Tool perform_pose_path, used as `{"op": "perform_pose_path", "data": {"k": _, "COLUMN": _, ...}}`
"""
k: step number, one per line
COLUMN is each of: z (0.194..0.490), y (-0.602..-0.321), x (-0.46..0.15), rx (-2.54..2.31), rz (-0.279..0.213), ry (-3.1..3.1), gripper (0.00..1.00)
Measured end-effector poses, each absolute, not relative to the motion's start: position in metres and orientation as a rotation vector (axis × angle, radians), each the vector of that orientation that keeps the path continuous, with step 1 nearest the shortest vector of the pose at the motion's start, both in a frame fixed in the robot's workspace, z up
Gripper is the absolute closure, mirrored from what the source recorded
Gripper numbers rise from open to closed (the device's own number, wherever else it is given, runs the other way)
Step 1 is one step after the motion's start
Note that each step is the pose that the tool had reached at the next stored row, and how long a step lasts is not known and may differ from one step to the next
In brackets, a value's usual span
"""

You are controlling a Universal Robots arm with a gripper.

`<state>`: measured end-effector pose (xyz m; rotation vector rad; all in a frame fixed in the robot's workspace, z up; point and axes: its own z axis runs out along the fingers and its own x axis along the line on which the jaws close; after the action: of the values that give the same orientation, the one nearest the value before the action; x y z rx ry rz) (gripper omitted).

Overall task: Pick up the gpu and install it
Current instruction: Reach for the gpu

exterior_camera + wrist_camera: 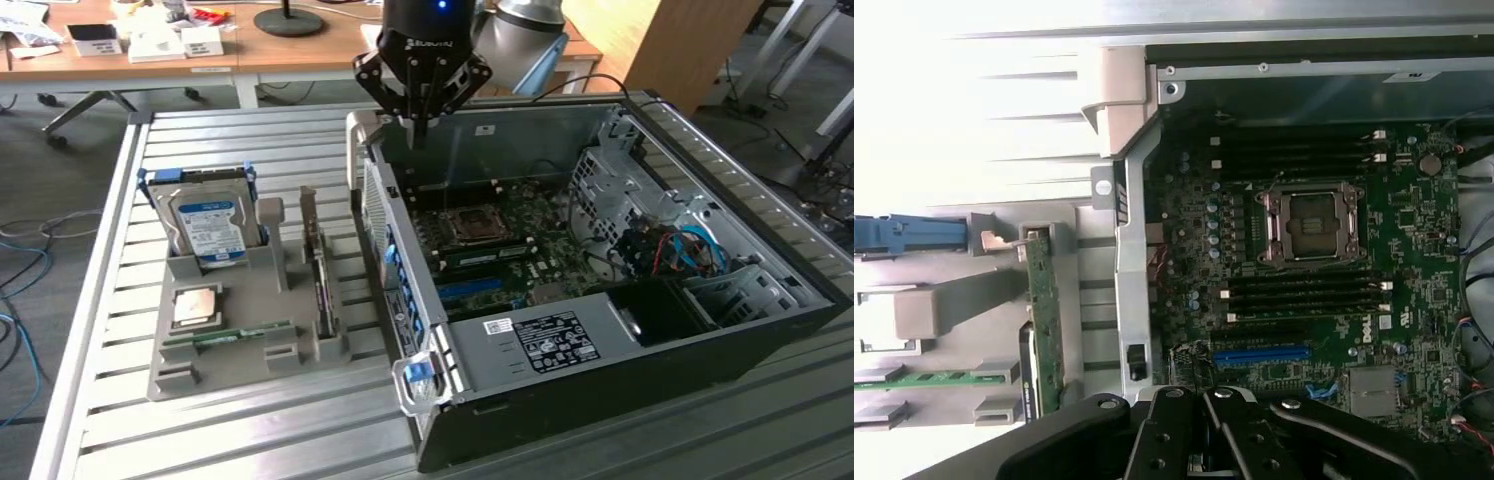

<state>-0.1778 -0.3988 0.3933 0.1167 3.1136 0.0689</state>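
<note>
On the slatted metal surface (pixel 200 140), at the exterior view's left, a grey holder (pixel 278 255) carries a hard drive (pixel 207 225). Standing on edge in the holder's next slot is the gpu (pixel 320 285). Further right, the gripper (pixel 416 132) hangs over the open computer case (pixel 601 400), jaws closed together and holding nothing.

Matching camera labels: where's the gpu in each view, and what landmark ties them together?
Exterior view: the gpu stands on edge in the gray holder, at the exterior view's left of the open case.
Wrist view: the gpu is the green strip on edge in the same holder, beside the case wall.
Shared landmark: the CPU socket.
</note>
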Motion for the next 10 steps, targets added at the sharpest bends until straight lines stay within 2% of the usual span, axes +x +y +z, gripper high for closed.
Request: {"op": "perform_pose_path", "data": {"k": 10, "z": 0.3933, "y": -0.3989, "x": -0.1875, "rx": 0.117, "rz": 0.069, "ry": 3.114, "gripper": 0.89}}
